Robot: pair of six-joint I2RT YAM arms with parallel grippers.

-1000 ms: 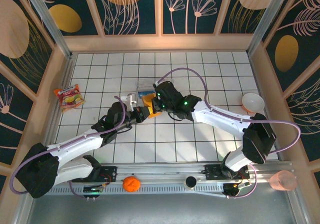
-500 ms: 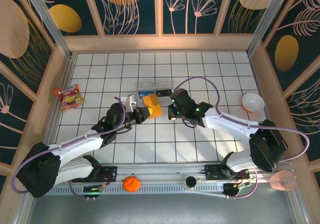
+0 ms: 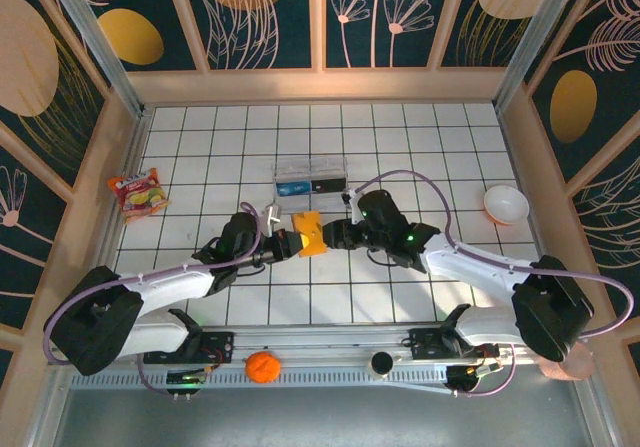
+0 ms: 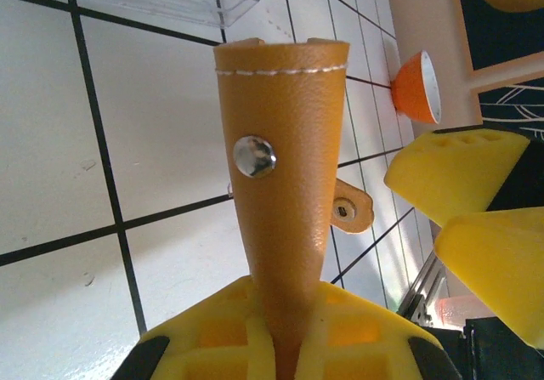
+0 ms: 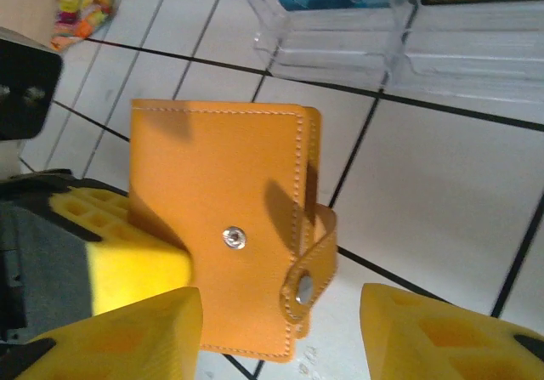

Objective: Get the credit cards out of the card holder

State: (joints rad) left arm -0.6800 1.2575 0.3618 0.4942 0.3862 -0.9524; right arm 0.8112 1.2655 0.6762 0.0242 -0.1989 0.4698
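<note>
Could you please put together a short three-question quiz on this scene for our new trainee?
1. True or false: the left gripper is shut on the orange-tan leather bifold card holder.
2. The right gripper is: A) open, with one yellow finger on either side of the card holder; B) shut on the card holder; C) shut on the strap.
3. In one word, is the card holder's strap tab fastened or unfastened?

Key: 1 true; 2 A; 3 unfastened, since its snap hangs apart from the stud on the face.
</note>
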